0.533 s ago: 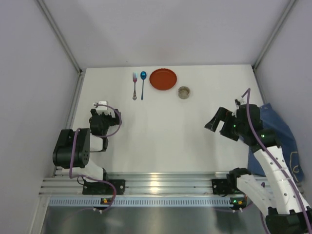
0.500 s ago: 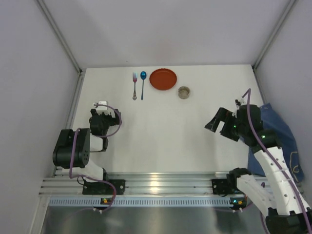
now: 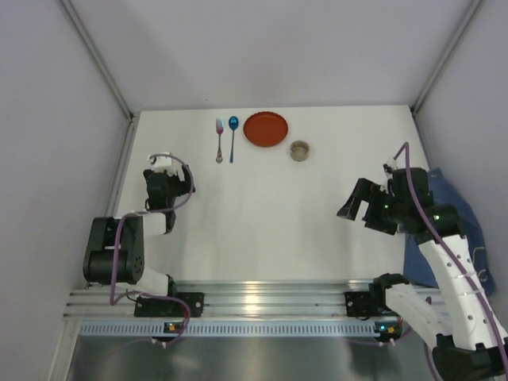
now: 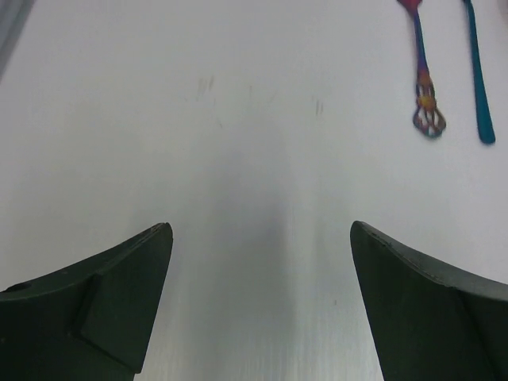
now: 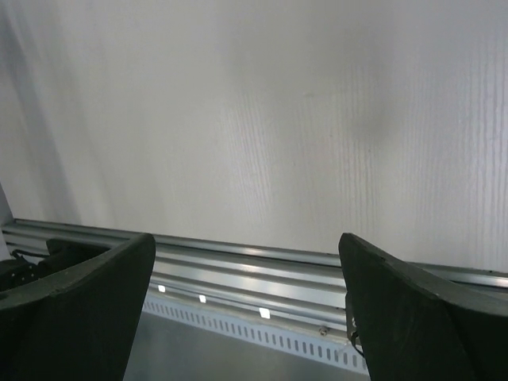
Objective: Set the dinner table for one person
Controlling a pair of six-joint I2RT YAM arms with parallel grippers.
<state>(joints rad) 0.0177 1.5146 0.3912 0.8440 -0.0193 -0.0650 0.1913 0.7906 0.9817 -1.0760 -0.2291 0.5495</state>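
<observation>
Hovering above the large plain white matte worktop (image 3: 262,206), left fingers (image 4: 119,294) and right fingers (image 5: 413,309) gape wide, both holding nothing.

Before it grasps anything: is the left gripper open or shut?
Open: the left gripper has its fingers wide apart, only dinner table between them.

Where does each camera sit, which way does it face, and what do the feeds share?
Top external: above and behind the bases, looking down on the dinner table; both arms show, with the left gripper and right gripper.
Left wrist: on the left arm, facing the far edge; open jaws below, fork and spoon handles top right.
Right wrist: on the right arm, facing back at the near rail; open jaws below.
Shared: top and left wrist both show fork and spoon.
</observation>
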